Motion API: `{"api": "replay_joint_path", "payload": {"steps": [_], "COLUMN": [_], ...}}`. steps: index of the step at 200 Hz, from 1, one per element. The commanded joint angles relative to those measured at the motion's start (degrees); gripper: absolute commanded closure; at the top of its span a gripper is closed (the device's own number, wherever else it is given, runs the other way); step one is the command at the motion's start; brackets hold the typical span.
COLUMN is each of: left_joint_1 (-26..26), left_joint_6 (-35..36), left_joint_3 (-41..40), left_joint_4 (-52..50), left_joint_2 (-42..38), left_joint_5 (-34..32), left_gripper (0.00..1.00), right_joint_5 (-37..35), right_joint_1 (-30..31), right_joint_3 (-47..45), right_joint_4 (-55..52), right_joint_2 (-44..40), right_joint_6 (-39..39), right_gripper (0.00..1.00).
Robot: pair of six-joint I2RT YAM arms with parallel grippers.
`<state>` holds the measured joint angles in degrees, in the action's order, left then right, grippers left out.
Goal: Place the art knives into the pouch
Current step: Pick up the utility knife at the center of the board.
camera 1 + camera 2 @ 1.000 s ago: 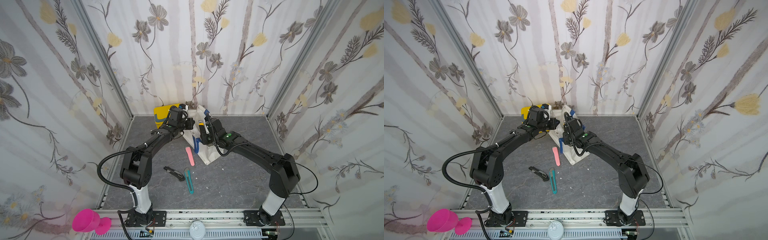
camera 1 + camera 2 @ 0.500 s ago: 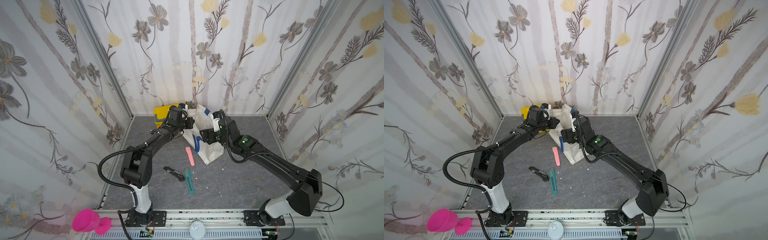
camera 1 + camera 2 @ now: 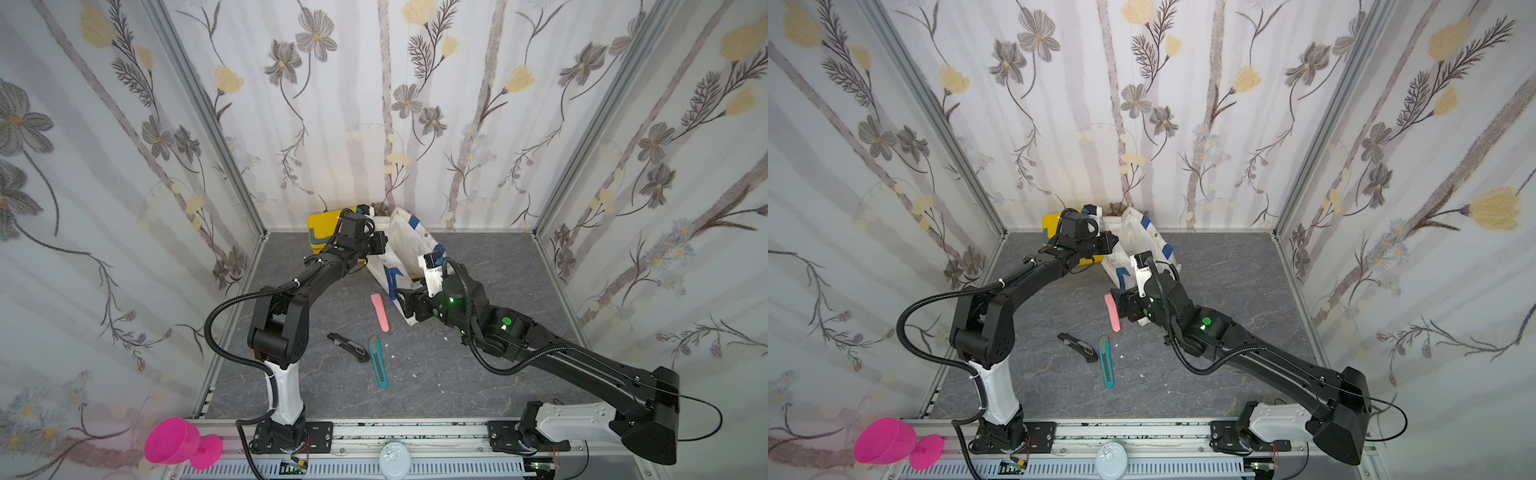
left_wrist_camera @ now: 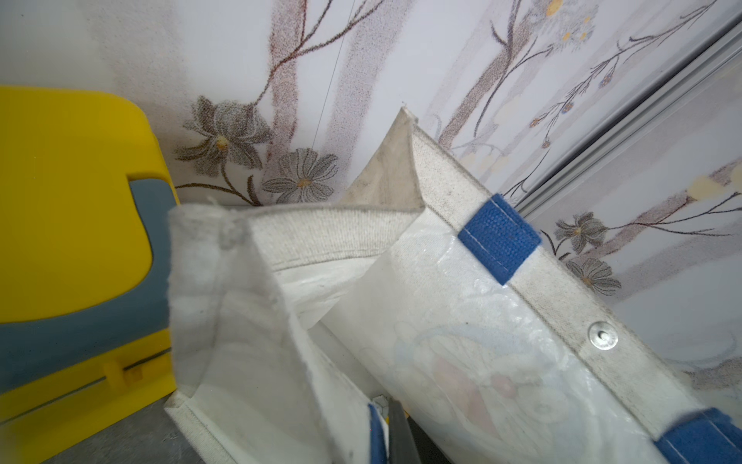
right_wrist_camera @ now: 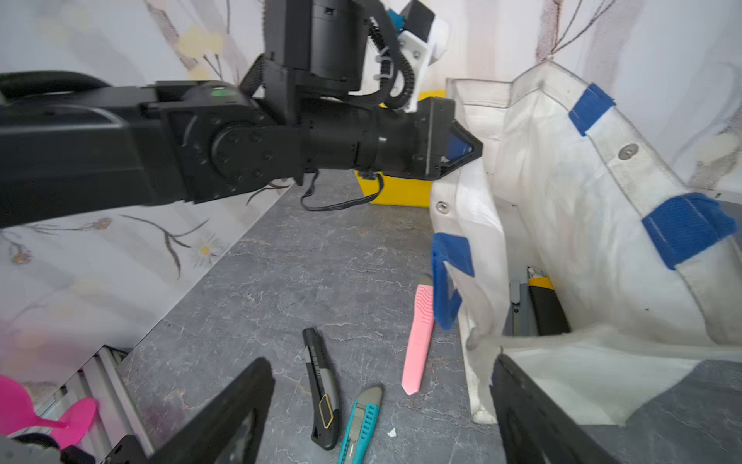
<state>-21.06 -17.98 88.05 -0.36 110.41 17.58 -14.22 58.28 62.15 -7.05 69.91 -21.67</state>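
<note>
Risk, mouth: I judged the pouch [image 3: 409,245] was open only thanks to the left gripper [image 5: 461,148], which was clenched on its rim cloth. A slip there would have let the mouth fold shut.
Risk, snag: The right gripper [image 3: 403,301] hung released and empty just beside the pouch's near corner. I feared a finger could catch the canvas and drag the pouch out of the left grip.
Risk, crowding: The black knife [image 3: 348,347] and teal knife [image 3: 377,360] lay just beside each other in front of the pouch. Pinching one could have shoved the other.
Art knife, place: A yellow-and-black art knife [image 5: 544,301] lay inside the pouch on its bottom. A grey thing [image 5: 516,301] lay just beside it, too hidden for me to name.
Art knife, axis: Its length ran along the pouch's bottom, between its long sides. The yellow-collared end seemed to point toward the pouch's far end.
Pink knife [image 3: 380,311]: It lay outside the pouch, its ridged end near the pouch's blue handle [image 5: 445,281]. Its length ran along the pouch's side, with the pointed end away from the handle.
Teal knife, axis: It lay roughly parallel to the pink knife, farther from the pouch.
</note>
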Motion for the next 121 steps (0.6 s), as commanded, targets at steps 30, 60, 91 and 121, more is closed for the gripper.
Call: {"api": "replay_joint_path", "payload": {"steps": [30, 60, 91, 121], "left_joint_1": [0.13, 0.23, 0.23, 0.28], "left_joint_6": [0.84, 0.67, 0.18, 0.52], "left_joint_3": [0.53, 1.40, 0.12, -0.91], "left_joint_4": [3.02, 2.82, 3.78, 4.49], "left_joint_2": [-0.14, 0.58, -0.19, -0.83], "left_joint_5": [-1.94, -1.79, -1.21, -1.87], "left_gripper": [1.00, 1.00, 1.00, 1.00], "right_joint_5": [-7.48, -5.22, -0.54, 4.05], "right_joint_1": [4.77, 7.63, 7.64, 6.81], "right_joint_3": [-5.79, -9.08, -10.43, -9.19], "right_joint_4": [4.66, 8.84, 14.42, 17.75], "right_joint_2": [-0.44, 2.38, 7.66, 13.35], "right_joint_6": [-3.95, -5.19, -6.88, -6.69], "right_gripper": [0.14, 0.15, 0.24, 0.30]}}
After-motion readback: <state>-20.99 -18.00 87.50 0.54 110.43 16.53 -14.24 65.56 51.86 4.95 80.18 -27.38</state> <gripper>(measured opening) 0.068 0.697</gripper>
